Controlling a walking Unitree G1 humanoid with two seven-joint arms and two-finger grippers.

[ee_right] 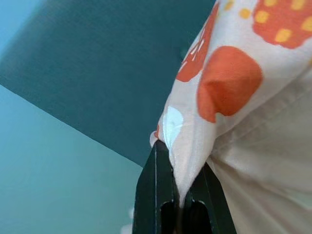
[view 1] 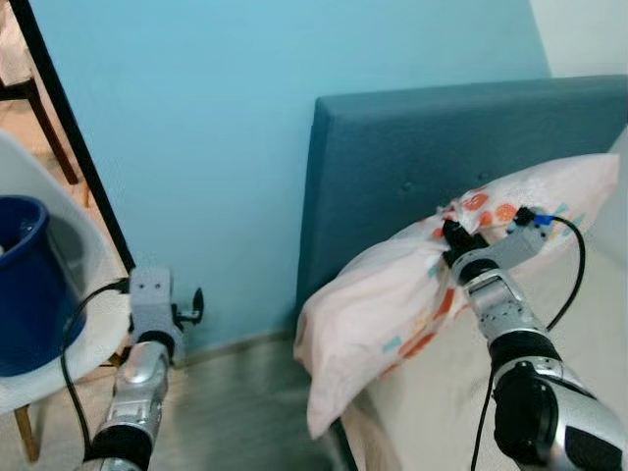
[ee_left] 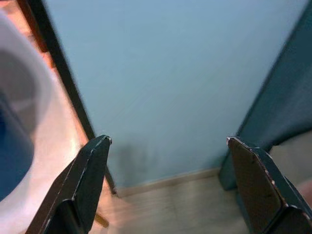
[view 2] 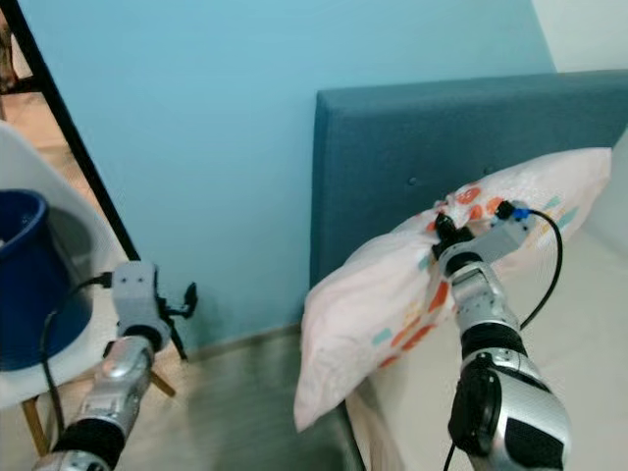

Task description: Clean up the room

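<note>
Right gripper pinching a patterned pillow at the head of the bed.
Its jaws are clamped on a fold of the pillow's cover; beyond them rises the teal headboard, which the pillow leans against. The left gripper hangs with jaws wide apart toward the blue wall, a white chair holding a dark blue bucket beside it.

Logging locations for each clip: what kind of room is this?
Most likely a bedroom: a padded blue headboard against the wall, a patterned pillow pinched by the right gripper, and a mattress.
</note>
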